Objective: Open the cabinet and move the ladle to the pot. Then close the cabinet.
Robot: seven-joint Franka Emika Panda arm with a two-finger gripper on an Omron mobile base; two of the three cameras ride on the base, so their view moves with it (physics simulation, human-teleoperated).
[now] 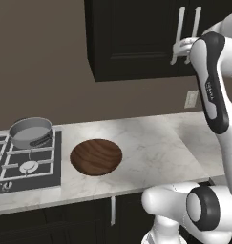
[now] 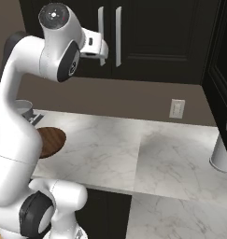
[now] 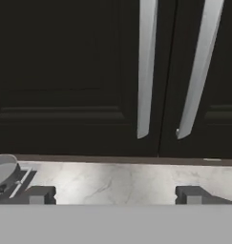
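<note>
The black-brown wall cabinet (image 1: 136,38) hangs above the counter with both doors shut. Its two pale bar handles (image 3: 146,66) run side by side at the doors' meeting edges. My gripper (image 1: 182,48) is raised in front of the lower end of the left door's handle (image 2: 102,28), close to it. The jaws stand open with nothing between them, and the fingertips (image 3: 38,194) sit wide apart. The grey pot (image 1: 30,132) rests on the stove's back burner at the far left, and its rim (image 3: 3,169) also shows below the hand. The ladle is hidden.
A wide brown wooden dish (image 1: 96,156) lies on the marble counter (image 1: 151,143) beside the black stove (image 1: 26,167). A wall outlet (image 2: 177,108) sits under the cabinet. A tall dark unit (image 2: 222,70) and a pale cylinder (image 2: 222,156) stand at the far right.
</note>
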